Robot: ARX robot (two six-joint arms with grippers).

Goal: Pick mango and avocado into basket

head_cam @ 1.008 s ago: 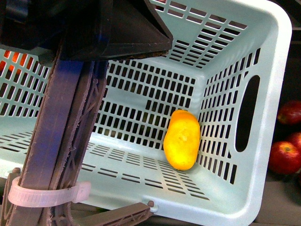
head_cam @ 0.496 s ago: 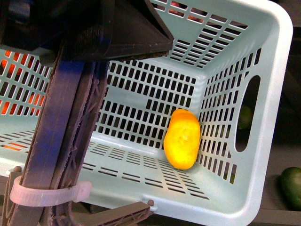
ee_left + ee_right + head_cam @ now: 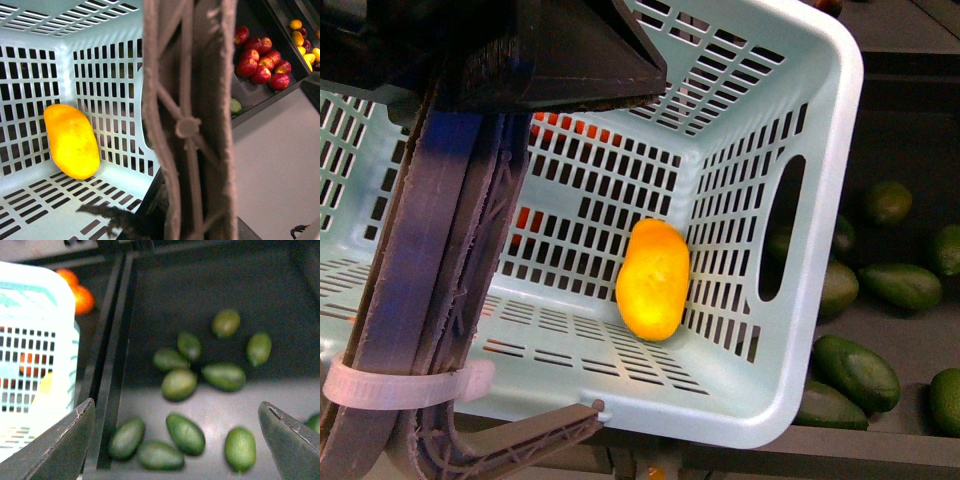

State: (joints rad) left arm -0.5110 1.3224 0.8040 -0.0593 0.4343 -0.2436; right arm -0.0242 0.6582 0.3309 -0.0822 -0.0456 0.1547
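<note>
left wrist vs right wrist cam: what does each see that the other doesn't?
Left wrist only: the mango in clear view, lying on the basket floor by a slotted wall, the grey-brown handle close up, and a bin of red apples.
Right wrist only: most of the loose avocados in a dark bin, two oranges, and the right gripper, open and holding nothing.
Both: an avocado and the basket. The right wrist view catches only one corner, and a yellow blur behind its slots may be the mango.

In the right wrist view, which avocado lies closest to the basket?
The avocado beside the bin wall on the basket side; every other one lies farther into the bin.
</note>
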